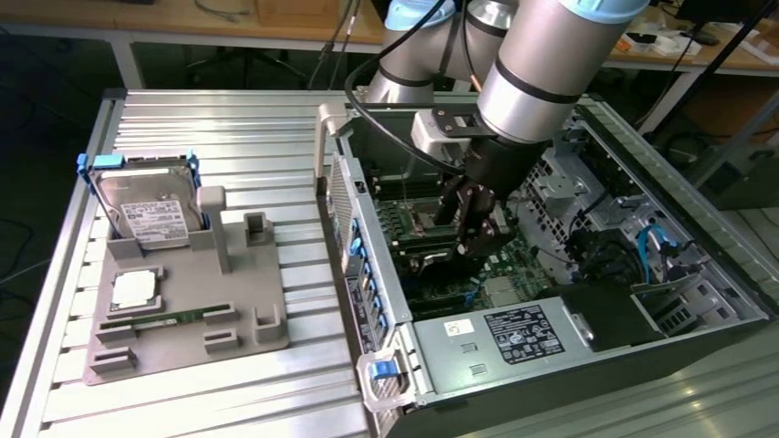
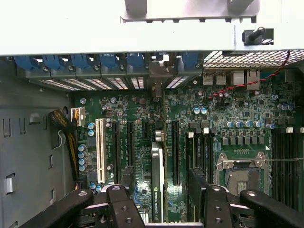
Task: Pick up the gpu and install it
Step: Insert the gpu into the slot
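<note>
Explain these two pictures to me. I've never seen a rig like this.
The exterior view looks from off the arm at a silver-grey robot arm. It reaches into an open grey computer case standing on a ribbed metal table.

Beside the case, a grey plastic holder carries three spare parts:
- a silver hard drive with a white label and blue frame
- a square processor chip
- a slim green memory stick

The wrist view comes from a camera on the arm, looking at the green motherboard.

The black end effector is the arm's grasping part. It is open and holds nothing. Between its fingers, the thin dark gpu card stands on edge and appears to be seated in a slot.
</note>
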{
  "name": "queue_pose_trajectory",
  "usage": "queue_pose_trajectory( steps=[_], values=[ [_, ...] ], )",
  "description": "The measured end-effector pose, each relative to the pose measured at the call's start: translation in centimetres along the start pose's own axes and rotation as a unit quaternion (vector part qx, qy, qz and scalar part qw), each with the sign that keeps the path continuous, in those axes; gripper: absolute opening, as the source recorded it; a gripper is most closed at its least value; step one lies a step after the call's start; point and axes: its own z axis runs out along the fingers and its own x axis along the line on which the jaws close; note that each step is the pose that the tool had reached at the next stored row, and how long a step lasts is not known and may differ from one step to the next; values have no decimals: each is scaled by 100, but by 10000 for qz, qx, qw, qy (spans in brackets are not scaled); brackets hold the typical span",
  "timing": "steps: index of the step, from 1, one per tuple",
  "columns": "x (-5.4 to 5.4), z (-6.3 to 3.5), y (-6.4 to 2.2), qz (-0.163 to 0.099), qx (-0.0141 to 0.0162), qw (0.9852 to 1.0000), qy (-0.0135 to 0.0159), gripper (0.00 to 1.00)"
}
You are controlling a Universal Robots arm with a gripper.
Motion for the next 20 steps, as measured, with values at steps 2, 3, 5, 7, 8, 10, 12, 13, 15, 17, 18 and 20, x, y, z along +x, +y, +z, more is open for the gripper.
queue_pose_trajectory(
  steps=[2, 3, 5, 7, 8, 10, 12, 13, 15, 17, 18, 20],
  values=[
    [0, 0, 0, 0, 0, 10000, 0, 58],
    [0, 0, 0, 0, 0, 10000, 0, 58],
    [0, 0, 0, 0, 0, 10000, 0, 59],
    [0, 0, 0, 0, 0, 10000, 0, 59],
    [0, 0, 0, 0, 0, 10000, 0, 65],
    [0, 0, 0, 0, 0, 10000, 0, 71],
    [0, 0, 0, 0, 0, 10000, 0, 78],
    [0, 0, 0, 0, 0, 10000, 0, 78],
    [0, 0, 0, 0, 0, 10000, 0, 76],
    [0, 0, 0, 0, 0, 10000, 0, 70],
    [0, 0, 0, 0, 0, 10000, 0, 64],
    [0, 0, 0, 0, 0, 10000, 0, 51]
  ],
)
